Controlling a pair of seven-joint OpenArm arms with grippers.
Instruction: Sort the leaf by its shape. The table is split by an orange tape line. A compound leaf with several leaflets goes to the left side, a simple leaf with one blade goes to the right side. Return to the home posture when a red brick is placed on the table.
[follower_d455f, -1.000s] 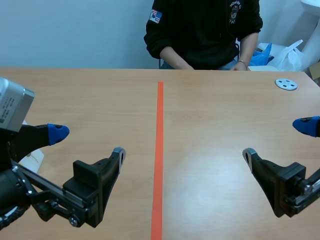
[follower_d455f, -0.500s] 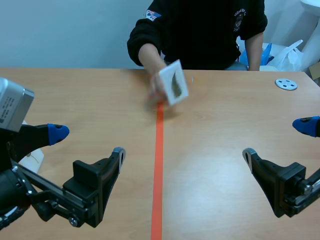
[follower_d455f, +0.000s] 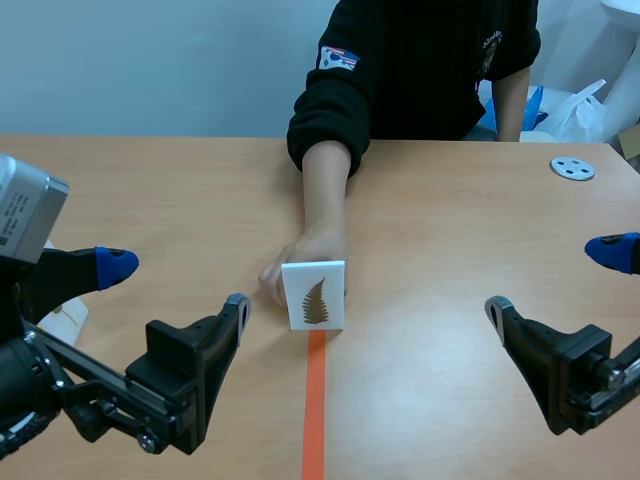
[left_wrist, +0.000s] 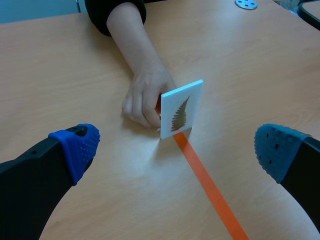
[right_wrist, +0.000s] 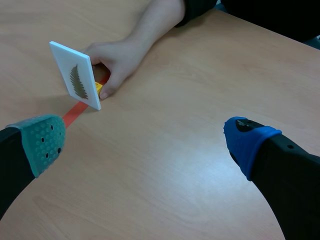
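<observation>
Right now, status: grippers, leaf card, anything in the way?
Left gripper open, right gripper open, both empty. Leaf card upright on the tape line, fern-like leaf. Person's hand holds it from behind.

Scene view: low between the arms, facing across the bench (follower_d455f: 150, 190) to the person (follower_d455f: 430, 60).
Left wrist view: close over the bench, looking forward and down past the left tool (left_wrist: 176, 147).
Right wrist view: the same past the right tool (right_wrist: 146, 139) (from the other side).
Shared: all three catch the leaf card (follower_d455f: 314, 294), the hand (follower_d455f: 300, 262) behind it, the tape line (follower_d455f: 315, 400).
</observation>
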